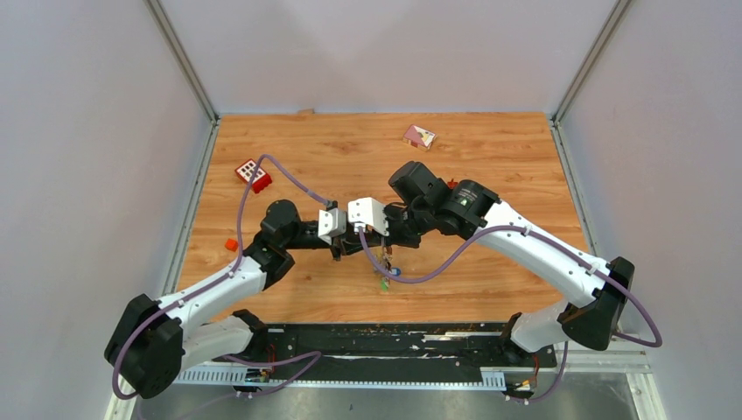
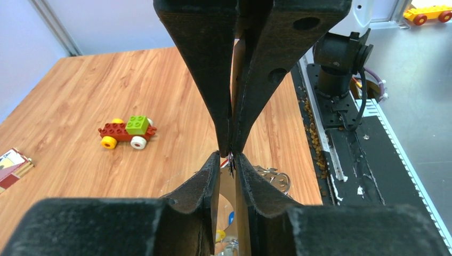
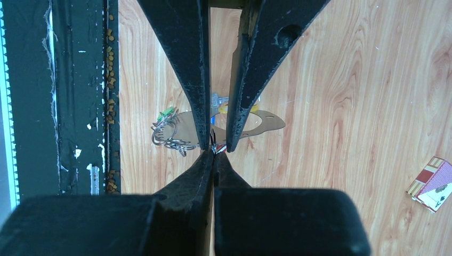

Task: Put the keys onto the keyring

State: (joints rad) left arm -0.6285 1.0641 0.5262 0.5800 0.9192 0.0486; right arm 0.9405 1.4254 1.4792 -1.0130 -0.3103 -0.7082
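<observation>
Keys with blue, yellow and green plastic heads [image 3: 221, 103] are bunched beside the silvery wire keyring [image 3: 167, 136], toward the near middle of the wooden table [image 1: 490, 157], right under my two pincers. I can't tell if they're hanging or lying. Left gripper [image 3: 215, 143] is narrow and right gripper [image 3: 214, 156] is pressed tip to tip, the right one nipping one small thin piece [image 3: 214, 149], key or ring wire, too small to call. I reckon this is the threading step, so I want one arm dead steady while the other feeds in tiny moves, no twisting. Room now: the black base rail [image 1: 394, 337] sits close on the near side, and the right arm's purple cable [image 1: 437, 274] sags just beside the keys, a snag risk. Far and left, bare wood runs up to the red block with white squares [image 1: 252, 173].
</observation>
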